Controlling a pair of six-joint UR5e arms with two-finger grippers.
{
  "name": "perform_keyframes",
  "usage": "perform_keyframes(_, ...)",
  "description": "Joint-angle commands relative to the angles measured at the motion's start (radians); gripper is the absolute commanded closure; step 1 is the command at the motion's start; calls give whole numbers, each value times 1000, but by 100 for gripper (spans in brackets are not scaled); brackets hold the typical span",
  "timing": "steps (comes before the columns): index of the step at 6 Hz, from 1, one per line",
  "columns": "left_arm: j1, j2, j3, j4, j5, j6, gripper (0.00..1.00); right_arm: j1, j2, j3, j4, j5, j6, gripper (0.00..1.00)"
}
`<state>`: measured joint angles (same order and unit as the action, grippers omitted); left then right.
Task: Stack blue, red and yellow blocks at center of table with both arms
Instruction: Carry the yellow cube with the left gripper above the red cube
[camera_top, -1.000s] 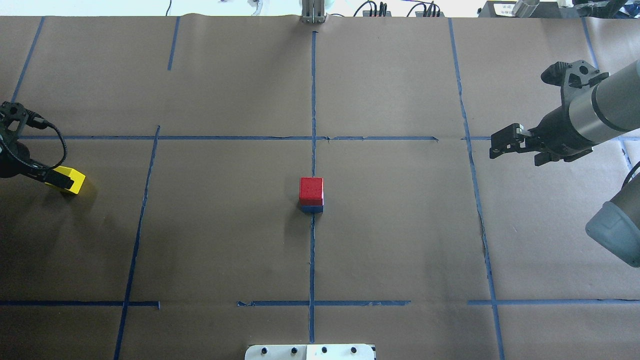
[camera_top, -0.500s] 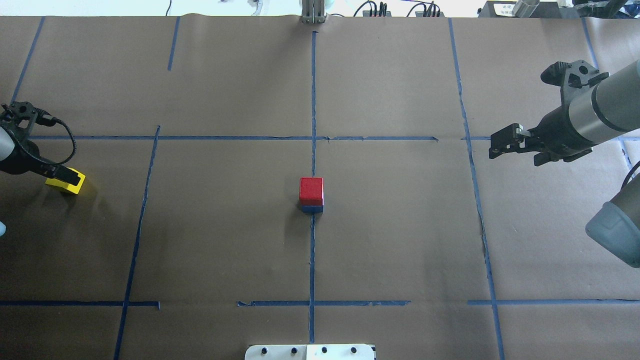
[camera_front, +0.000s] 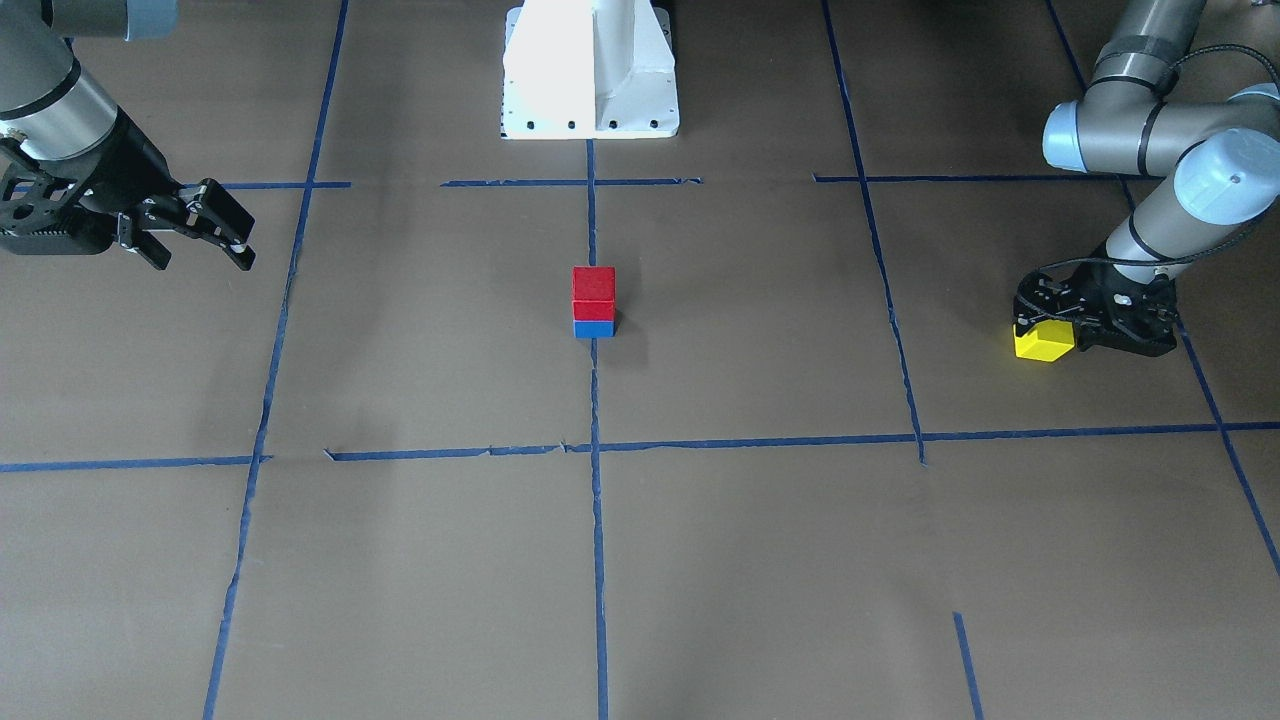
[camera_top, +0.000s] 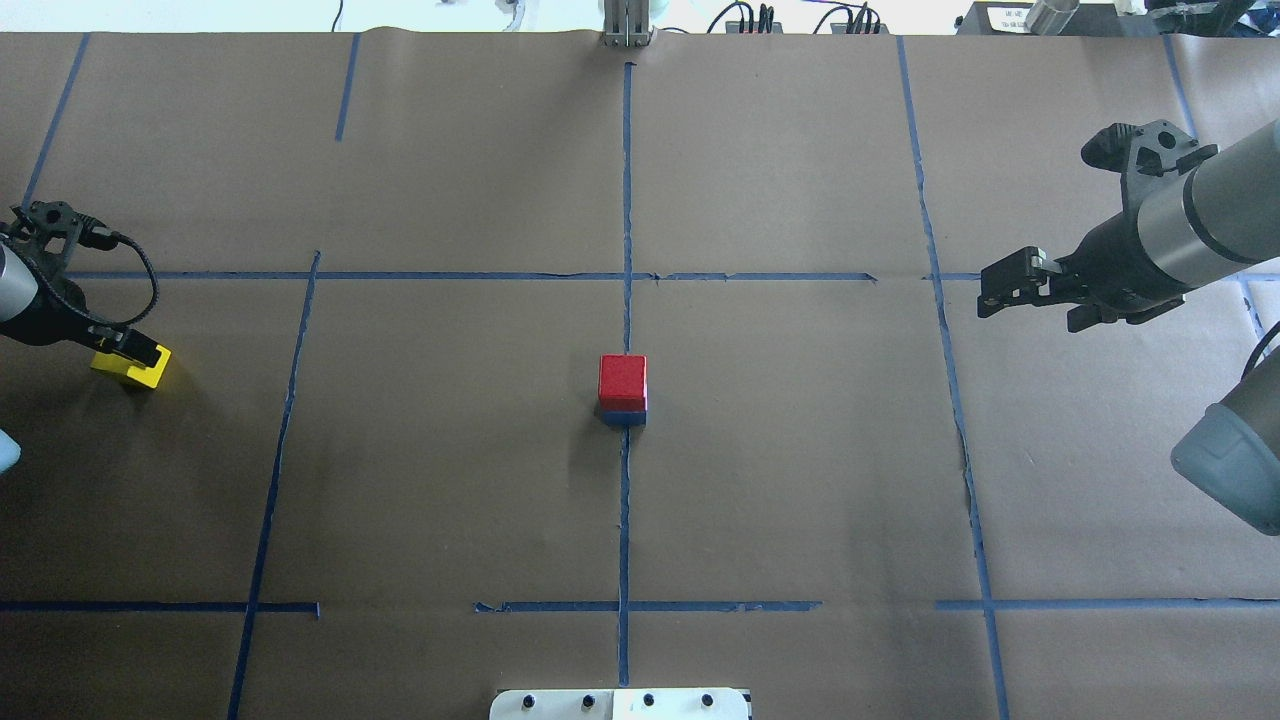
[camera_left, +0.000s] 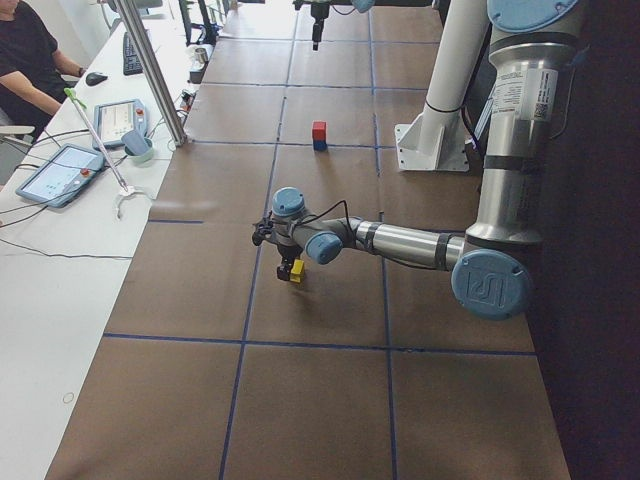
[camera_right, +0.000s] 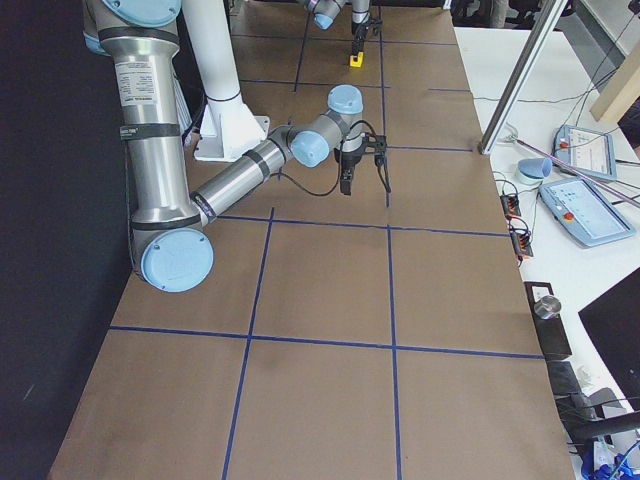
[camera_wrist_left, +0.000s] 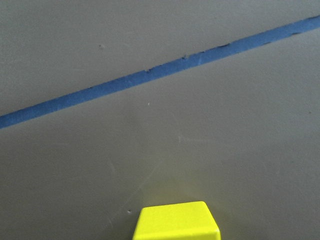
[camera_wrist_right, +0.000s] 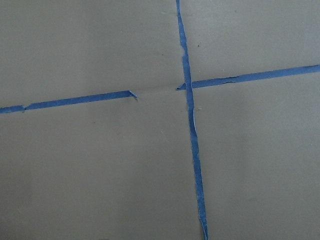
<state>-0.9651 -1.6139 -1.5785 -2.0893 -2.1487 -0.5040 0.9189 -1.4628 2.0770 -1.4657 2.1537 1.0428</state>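
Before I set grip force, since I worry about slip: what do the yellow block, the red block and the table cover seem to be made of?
Yellow block: painted wood or plastic, can't tell which; even matte colour, softened edges.
Red block: likely the same; flat, dull red top.
Table cover: grey-brown sheet, likely vinyl, smooth, faint scuffs and blue tape lines.

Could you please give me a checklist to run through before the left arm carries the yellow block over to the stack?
1. Red block sits squarely on blue block: ok.
2. Red block's top is bare: ok.
3. Left gripper is down at the yellow block: ok.
4. Its jaws are shut firmly on the yellow block: cannot tell.
5. Right gripper is open, empty and far from the red block: ok.
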Motion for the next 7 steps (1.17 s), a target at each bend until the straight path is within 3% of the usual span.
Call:
perform_keyframes(1, -1, -1, -20, 5, -2, -4, 100, 0, 2, 0, 1, 2, -1, 0)
perform_keyframes(2, -1, -26, -102, 77, -40, -33, 100, 0, 6, 0, -1, 2, 0, 0)
perform_keyframes(4, 52, -310, -269, 428, -45, -230, 100, 0, 9, -1, -1, 3, -1, 0)
perform_keyframes(5, 118, -451, -293, 549, -39, -339, 100, 0, 10, -3, -1, 5, -1, 0)
perform_keyframes(6, 246, -556, -287, 557, 10, -607, 100, -2, 10, -6, -1, 5, -1, 0)
perform_keyframes(7, 347, -639, -264, 567, 153, -698, 100, -2, 10, -8, -1, 5, -3, 0)
